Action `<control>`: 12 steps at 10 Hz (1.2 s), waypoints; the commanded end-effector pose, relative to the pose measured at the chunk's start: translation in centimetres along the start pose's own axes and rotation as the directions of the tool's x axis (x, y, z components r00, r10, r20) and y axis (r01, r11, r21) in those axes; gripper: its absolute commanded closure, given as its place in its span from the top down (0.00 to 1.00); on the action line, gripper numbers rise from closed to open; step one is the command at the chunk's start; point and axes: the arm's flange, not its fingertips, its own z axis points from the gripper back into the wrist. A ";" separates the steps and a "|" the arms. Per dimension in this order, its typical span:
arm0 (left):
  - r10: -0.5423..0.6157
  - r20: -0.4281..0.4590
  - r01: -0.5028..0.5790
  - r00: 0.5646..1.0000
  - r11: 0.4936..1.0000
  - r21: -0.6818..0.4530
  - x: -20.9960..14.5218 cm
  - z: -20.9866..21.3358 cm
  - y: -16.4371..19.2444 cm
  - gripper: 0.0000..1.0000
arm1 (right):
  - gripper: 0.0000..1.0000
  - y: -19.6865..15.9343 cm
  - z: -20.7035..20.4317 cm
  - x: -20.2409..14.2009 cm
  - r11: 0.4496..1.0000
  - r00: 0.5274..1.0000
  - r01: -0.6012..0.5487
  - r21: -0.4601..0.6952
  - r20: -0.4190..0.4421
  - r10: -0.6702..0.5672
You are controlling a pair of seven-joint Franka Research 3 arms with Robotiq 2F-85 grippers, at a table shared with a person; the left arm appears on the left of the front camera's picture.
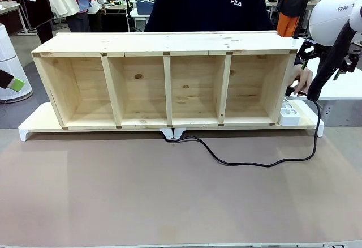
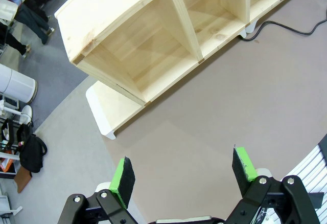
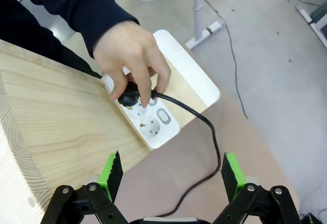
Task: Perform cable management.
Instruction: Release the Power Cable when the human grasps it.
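The person [image 1: 206, 1] across the table is cut off at the front view's top edge, so only the dark torso shows, and the wooden shelf unit [image 1: 169, 84] hides everything below the chest. In that view the person's hand [image 1: 304, 80] is half covered by the shelf's end panel and the right arm's dark hose, and the plug it grips is too small to make out. The power strip [image 1: 289, 114] is partly hidden behind the shelf's corner there. The cable [image 1: 249, 162] vanishes under the white foot at its left end. In the right wrist view the hand [image 3: 130, 60] covers part of the plug [image 3: 129, 97], so whether its pins are seated cannot be told.
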 end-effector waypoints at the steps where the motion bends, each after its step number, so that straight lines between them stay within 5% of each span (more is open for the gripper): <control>1: 0.008 0.005 -0.008 1.000 1.000 -0.002 0.1 0.0 0.0 1.00 | 1.00 0.1 0.0 -0.1 1.000 1.000 -0.004 0.001 0.001 0.004; 12: 0.008 0.005 -0.008 1.000 1.000 -0.002 0.1 0.0 0.0 1.00 | 1.00 0.1 0.0 -0.1 1.000 1.000 -0.004 0.001 0.001 0.004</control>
